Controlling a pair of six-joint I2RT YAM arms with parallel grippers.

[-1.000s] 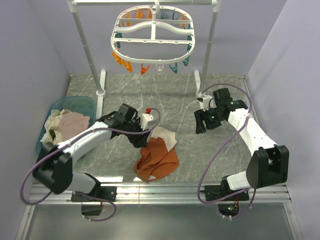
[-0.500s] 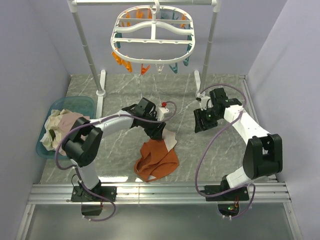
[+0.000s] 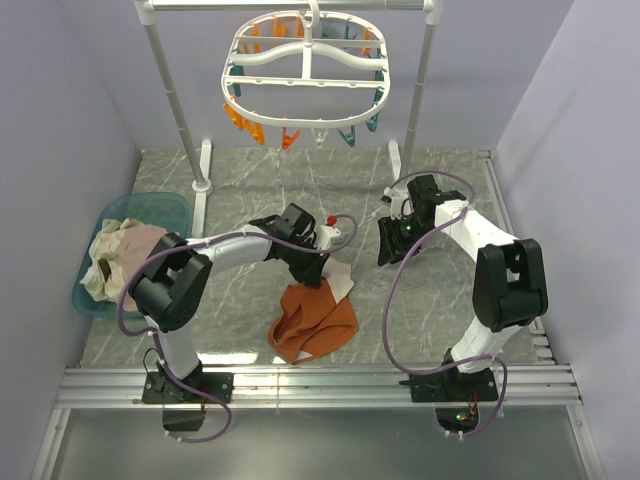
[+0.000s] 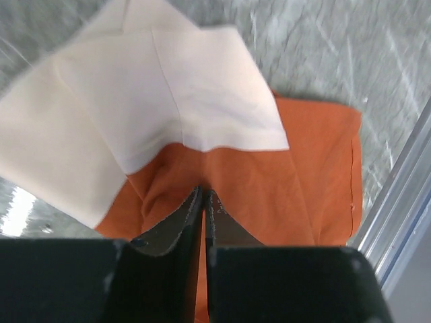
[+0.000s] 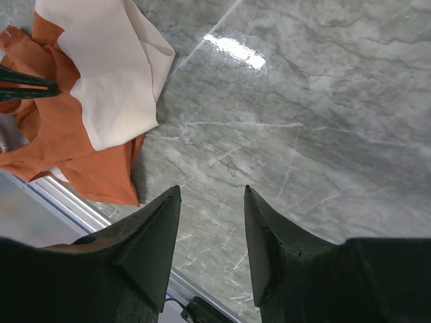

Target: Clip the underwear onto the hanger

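Underwear (image 3: 315, 320) lay crumpled on worktop (image 3: 250, 180), toward front edge, beige waistband flopped over orange cloth. Left jaws pressed together, pinching fold of orange fabric just below waistband. Right jaws apart, nothing between them, hanging over bare marble just right of underwear. Hanger (image 3: 306, 70) hung from rack (image 3: 170, 90) at back, pegs dangling, well apart from underwear.
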